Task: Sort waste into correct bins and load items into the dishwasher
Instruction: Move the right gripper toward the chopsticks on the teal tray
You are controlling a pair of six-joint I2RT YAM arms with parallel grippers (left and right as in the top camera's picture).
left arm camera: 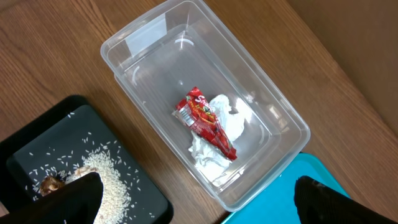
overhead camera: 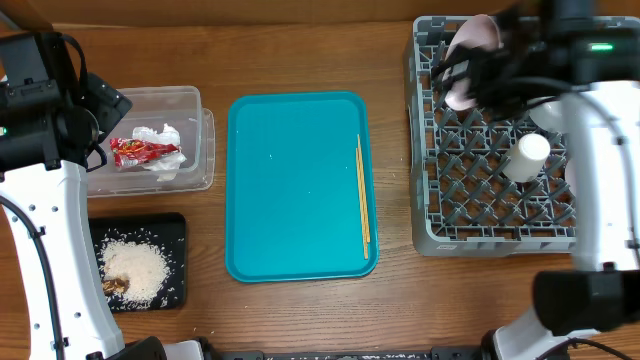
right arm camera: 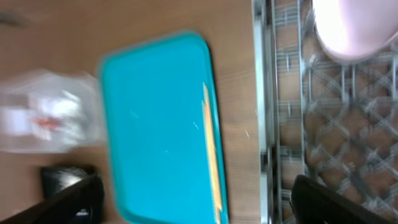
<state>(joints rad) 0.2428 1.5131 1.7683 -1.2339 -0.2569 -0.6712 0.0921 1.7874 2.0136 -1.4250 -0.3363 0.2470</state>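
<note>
The grey dishwasher rack point(overhead camera: 440, 215) stands at the right. A pale pink plate point(overhead camera: 478, 30) leans upright in its far left corner, and a white cup point(overhead camera: 527, 157) sits further in. My right gripper point(overhead camera: 470, 70) hovers open just over the plate point(right arm camera: 351, 28), holding nothing. Two wooden chopsticks point(overhead camera: 363, 195) lie along the right edge of the teal tray point(overhead camera: 290, 180). The clear tub point(left arm camera: 137, 68) holds the red wrapper point(left arm camera: 205, 121) and white tissue point(left arm camera: 227, 118). My left gripper point(left arm camera: 199, 205) hangs open and empty above the tub's left end. Rice point(overhead camera: 135, 265) lies on the black tray point(overhead camera: 175, 230).
A brown scrap point(overhead camera: 115, 285) sits by the rice on the black tray. The right arm's white link point(overhead camera: 600, 180) crosses the rack's right side and hides part of it. Bare wooden table point(overhead camera: 395, 180) separates the teal tray from the rack. The right wrist view is motion-blurred.
</note>
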